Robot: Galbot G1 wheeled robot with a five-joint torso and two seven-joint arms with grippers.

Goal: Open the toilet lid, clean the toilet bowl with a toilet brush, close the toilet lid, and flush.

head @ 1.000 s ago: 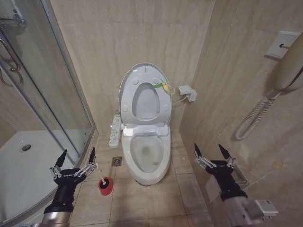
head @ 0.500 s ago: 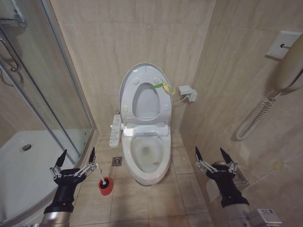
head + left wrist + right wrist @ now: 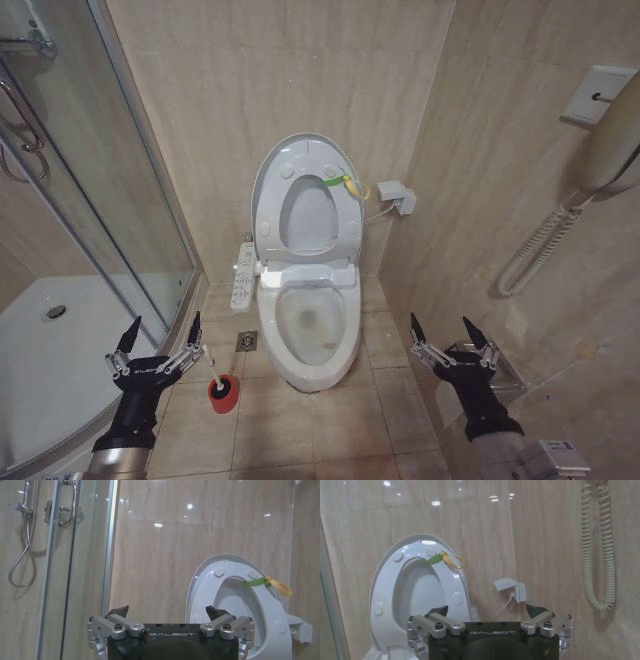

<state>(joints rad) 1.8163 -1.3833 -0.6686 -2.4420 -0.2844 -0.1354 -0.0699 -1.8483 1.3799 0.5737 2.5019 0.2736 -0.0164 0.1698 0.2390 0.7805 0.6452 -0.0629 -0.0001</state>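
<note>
From the head camera, the toilet lid stands upright against the wall, leaving the toilet bowl exposed for scrubbing. In its red holder, the toilet brush sits just past the left gripper, fingers wide. Right gripper waits opposite, spread wide too. Both wrist cameras face the raised lid, 2 grippers empty.
</note>
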